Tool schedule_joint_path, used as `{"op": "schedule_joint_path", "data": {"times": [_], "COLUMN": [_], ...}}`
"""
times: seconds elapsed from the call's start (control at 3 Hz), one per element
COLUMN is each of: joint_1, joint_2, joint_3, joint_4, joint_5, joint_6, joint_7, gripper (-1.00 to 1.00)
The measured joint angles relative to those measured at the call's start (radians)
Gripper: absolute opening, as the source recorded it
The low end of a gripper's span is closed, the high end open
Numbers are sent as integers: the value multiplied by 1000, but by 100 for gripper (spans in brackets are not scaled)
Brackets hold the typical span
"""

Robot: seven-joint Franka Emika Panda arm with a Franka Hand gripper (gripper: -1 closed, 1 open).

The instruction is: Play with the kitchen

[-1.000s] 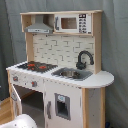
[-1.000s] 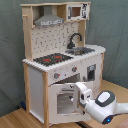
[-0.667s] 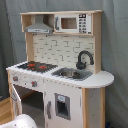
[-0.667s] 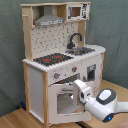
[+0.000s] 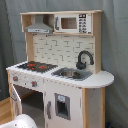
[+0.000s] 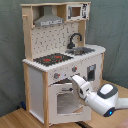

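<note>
In the first exterior view we see the kitchen point(image 5: 60, 70) filling the frame against a grey curtain point(image 5: 117, 45), its oven door point(image 5: 17, 102) ajar at lower left. In the second exterior view our gripper point(image 6: 76, 81) reaches the oven door's top edge; finger state we cannot tell.

Kitchen point(image 5: 65, 75): matt white panels, pale wood frame, glossy black faucet point(image 5: 84, 59), metallic sink point(image 5: 71, 74), grey hood point(image 6: 48, 20).
</note>
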Motion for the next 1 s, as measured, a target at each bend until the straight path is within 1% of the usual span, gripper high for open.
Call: {"op": "schedule_joint_path", "data": {"times": [0.67, 1.0], "joint_1": [-5, -7], "joint_2": [30, 48], "joint_3": [-46, -65], "joint_4": [0, -3], "joint_5": [0, 0], "joint_6": [20, 20], "joint_7": [-204, -301], "gripper": [100, 100]}}
